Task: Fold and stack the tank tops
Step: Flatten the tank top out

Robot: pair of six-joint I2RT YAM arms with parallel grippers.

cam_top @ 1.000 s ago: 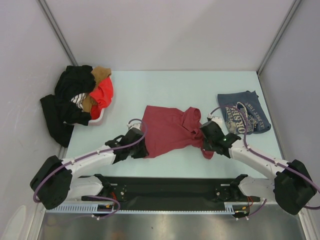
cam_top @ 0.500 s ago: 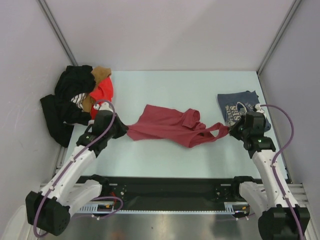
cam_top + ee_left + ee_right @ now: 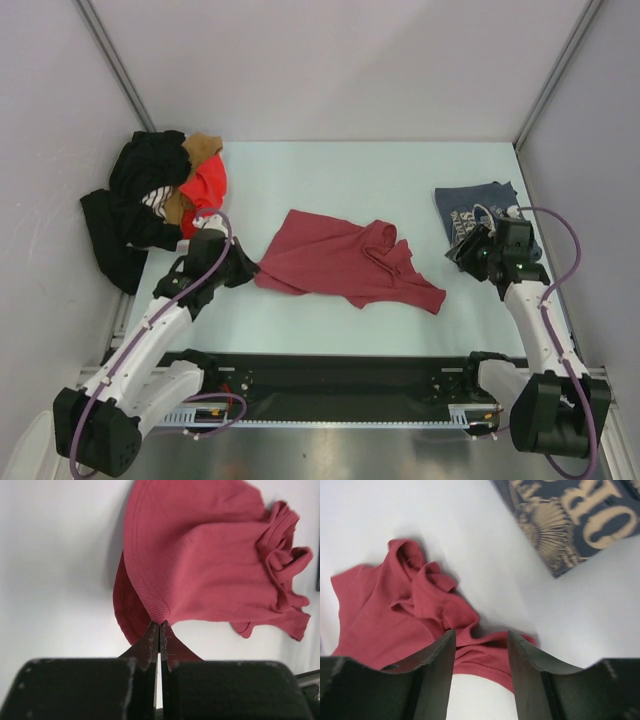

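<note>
Right gripper (image 3: 481,636) has let go and gapes wide, so the maroon tank top (image 3: 340,262) has gone slack, my left gripper (image 3: 159,627) still pinching its hem; folding, I judge, remains ahead.

We take the central tank top (image 3: 340,262), lying mid-counter (image 3: 330,180), as reference. The right-hand tank top (image 3: 470,205) lies right of it and slightly behind. The clothes pile (image 3: 150,195) lies left of it and behind, at the counter's corner. The left fingers (image 3: 147,645) pinch its left edge. The right fingers (image 3: 435,665) stand apart just right of it.
</note>
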